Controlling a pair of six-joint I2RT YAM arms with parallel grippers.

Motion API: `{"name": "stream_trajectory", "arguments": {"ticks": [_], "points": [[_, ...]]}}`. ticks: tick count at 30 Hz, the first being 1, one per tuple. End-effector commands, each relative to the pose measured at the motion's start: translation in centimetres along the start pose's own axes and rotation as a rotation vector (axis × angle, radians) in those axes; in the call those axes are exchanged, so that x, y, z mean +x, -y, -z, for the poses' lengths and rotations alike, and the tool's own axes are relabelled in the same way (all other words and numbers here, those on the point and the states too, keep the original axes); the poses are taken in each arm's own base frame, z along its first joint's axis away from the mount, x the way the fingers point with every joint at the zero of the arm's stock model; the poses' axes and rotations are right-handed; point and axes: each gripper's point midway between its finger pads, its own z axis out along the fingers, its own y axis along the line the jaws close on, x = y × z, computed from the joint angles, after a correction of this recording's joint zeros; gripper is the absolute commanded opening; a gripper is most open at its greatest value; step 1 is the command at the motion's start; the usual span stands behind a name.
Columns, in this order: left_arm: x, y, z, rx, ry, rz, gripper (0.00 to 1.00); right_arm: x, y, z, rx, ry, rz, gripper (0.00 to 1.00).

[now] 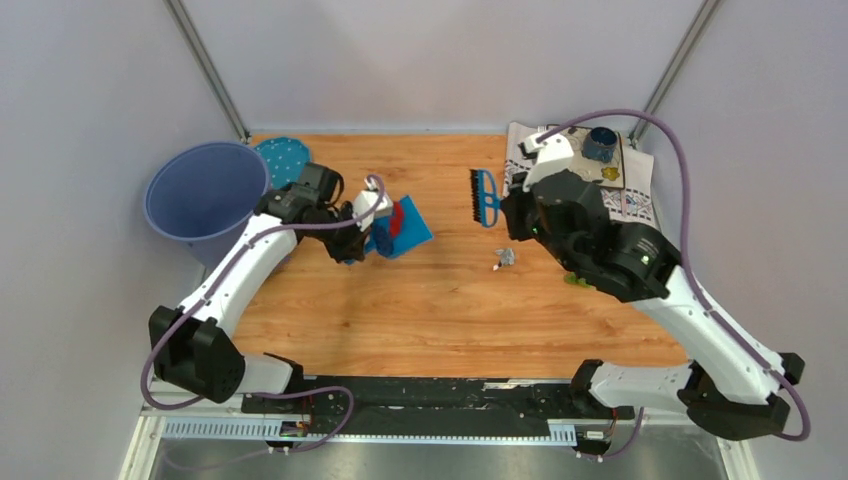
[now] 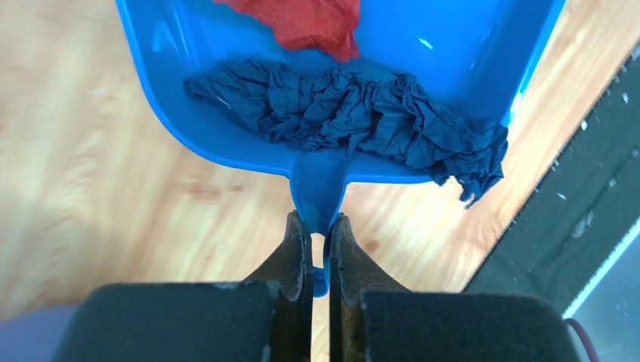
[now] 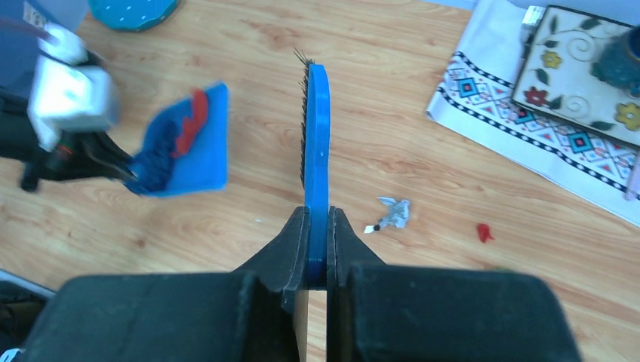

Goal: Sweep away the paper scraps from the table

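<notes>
Left gripper (image 2: 321, 226): jaws pinched tight on the handle of the bright blue plastic dustpan (image 2: 468, 68), at ten o'clock on the orange-brown wood-grain table (image 1: 420, 310). Pan contents: one crumpled dark blue paper scrap (image 2: 347, 113), one red paper scrap (image 2: 309, 23). Right gripper (image 3: 317, 222): jaws clamped on the blue plastic hand brush (image 3: 317, 136), bristles facing nine o'clock. Loose on the table: white-grey paper scrap (image 3: 394, 213) at the brush's five o'clock; tiny red bit (image 3: 484, 231) and green bit (image 1: 575, 281) at four o'clock of that. Step, as I read it: collection part done. Next I want the pan emptied into the bin, the grey scrap left for later.
</notes>
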Motion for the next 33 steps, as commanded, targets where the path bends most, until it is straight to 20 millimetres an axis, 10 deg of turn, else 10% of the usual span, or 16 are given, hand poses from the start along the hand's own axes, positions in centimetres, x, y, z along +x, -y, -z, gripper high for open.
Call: {"name": "stream_trajectory", "arguments": {"ticks": [1,15,33], "points": [[-3.3,-1.9,5.9,-0.103,0.113,0.037,0.00,0.9,3.2,1.3,0.079,0.017,-0.010,0.00],[-2.1,-10.5,22.5,-0.625,0.063,0.080,0.00,6.4,5.7,1.3,0.131,-0.088,0.010,0.00],[11.6,-16.2,37.9,-1.371,-0.688,0.016,0.00,8.9,5.4,0.1,0.115,-0.161,0.056,0.00]]}}
